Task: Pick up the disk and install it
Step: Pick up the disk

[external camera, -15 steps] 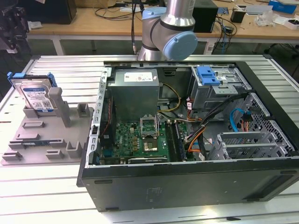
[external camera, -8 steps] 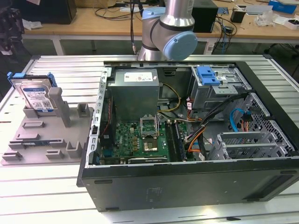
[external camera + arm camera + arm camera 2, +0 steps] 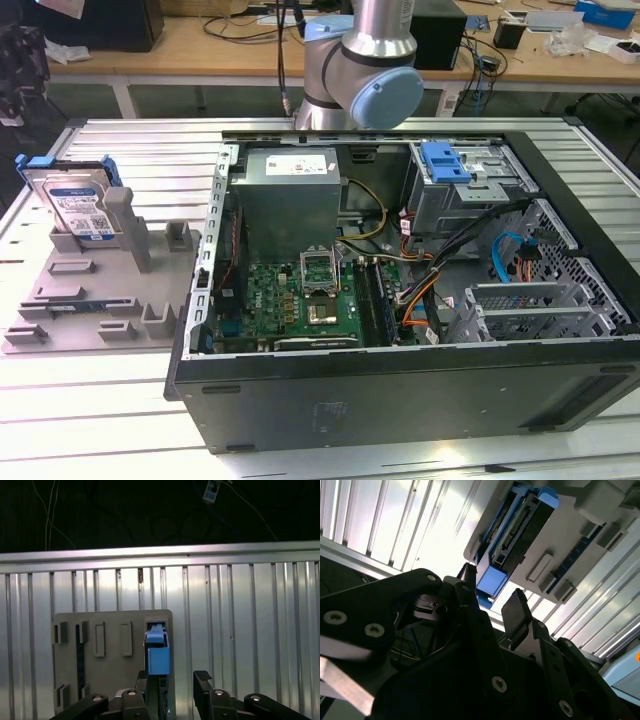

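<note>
The disk (image 3: 78, 205), a silver drive with a blue-and-white label and blue rails, stands on edge in the grey fixture tray (image 3: 90, 300) at the exterior view's left. In both wrist views I look down on it edge-on: the disk (image 3: 157, 652) shows its blue rail end, and the disk (image 3: 517, 532) shows its dark connector side. My gripper (image 3: 172, 682) hangs above it, open, with nothing between the fingers. The gripper (image 3: 492, 592) is apart from the disk, and one finger (image 3: 145, 680) lines up over the rail.
An open computer case (image 3: 400, 385) fills the middle of the slatted metal table (image 3: 100, 420). Inside it are a motherboard (image 3: 300, 300), cables and a grey drive cage with a blue latch (image 3: 445, 162). The arm's joint (image 3: 365, 70) rises behind the case. A cluttered workbench (image 3: 200, 45) stands further back.
</note>
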Controlling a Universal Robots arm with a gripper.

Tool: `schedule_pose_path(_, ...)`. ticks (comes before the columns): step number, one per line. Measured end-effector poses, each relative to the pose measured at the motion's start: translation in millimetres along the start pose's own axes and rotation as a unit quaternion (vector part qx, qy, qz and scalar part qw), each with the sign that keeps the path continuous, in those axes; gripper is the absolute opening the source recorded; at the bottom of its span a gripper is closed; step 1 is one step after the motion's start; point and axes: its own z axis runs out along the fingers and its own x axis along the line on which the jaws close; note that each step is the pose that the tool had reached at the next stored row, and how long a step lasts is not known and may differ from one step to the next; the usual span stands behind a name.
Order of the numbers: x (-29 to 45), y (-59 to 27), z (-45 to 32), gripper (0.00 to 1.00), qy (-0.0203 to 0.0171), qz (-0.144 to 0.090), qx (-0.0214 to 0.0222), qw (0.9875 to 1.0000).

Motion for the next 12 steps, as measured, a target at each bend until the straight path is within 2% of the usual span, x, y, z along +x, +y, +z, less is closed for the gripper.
schedule_pose_path(12, 2.7, -0.7, 12.6, 0.48, 0.0000, 0.000, 0.0004, 1.0000)
